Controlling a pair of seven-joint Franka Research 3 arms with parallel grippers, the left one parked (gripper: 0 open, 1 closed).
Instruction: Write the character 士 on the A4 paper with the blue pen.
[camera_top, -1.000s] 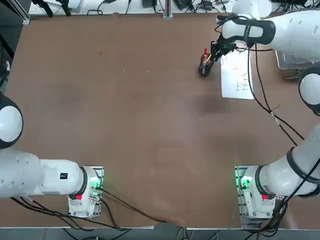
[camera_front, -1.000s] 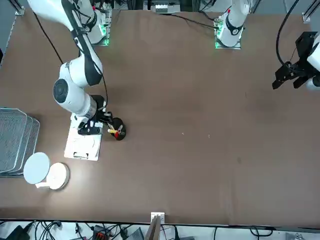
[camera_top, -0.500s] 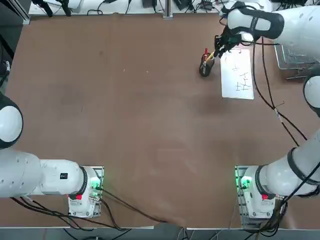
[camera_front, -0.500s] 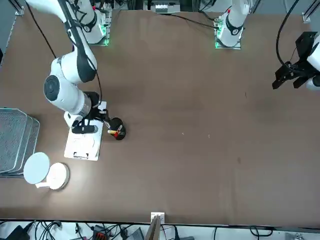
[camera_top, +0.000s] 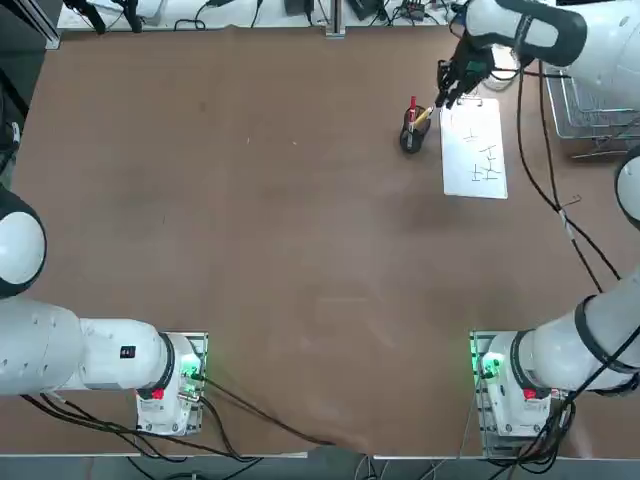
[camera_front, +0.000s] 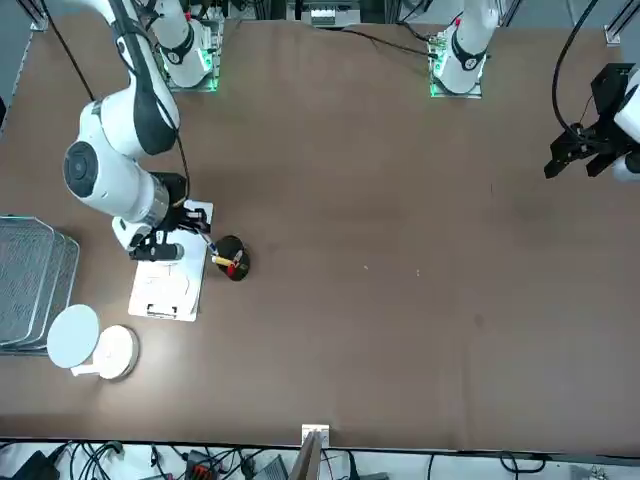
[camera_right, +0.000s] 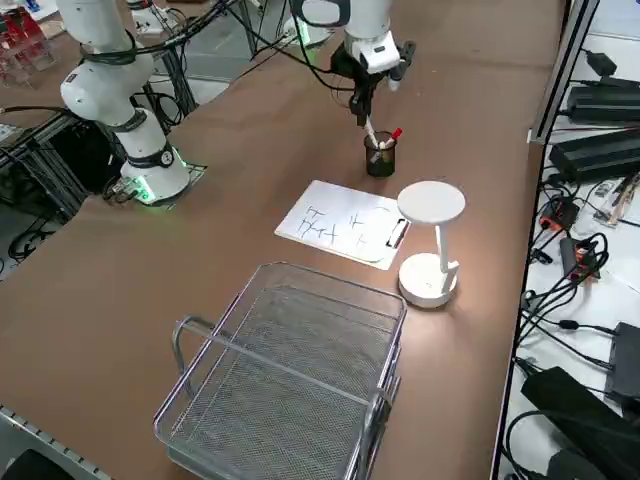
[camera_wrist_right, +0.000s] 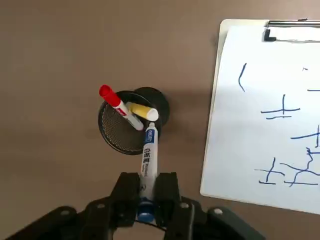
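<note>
My right gripper (camera_wrist_right: 148, 182) is shut on the blue pen (camera_wrist_right: 148, 155), a white stick with a blue end that sits between the fingers. The pen's other end hangs over the rim of a black mesh pen cup (camera_wrist_right: 120, 135), which holds a red-topped pen (camera_wrist_right: 117, 105) and a yellow pen (camera_wrist_right: 142, 111). Beside the cup lies the A4 paper (camera_wrist_right: 270, 125), with a clip (camera_wrist_right: 292, 30) at one short edge and several thin handwritten characters. From overhead, the gripper (camera_top: 447, 88) hovers at the far right of the table, between the cup (camera_top: 410, 140) and the paper (camera_top: 475, 150).
A white desk lamp (camera_right: 430, 240) stands at the paper's clip end. A wire basket (camera_right: 290, 390) sits at the table's right edge. Cables run along the table's far side.
The right arm has lifted and swung toward the table's far edge, carrying the pen up from the cup. The cup and paper have not moved.
</note>
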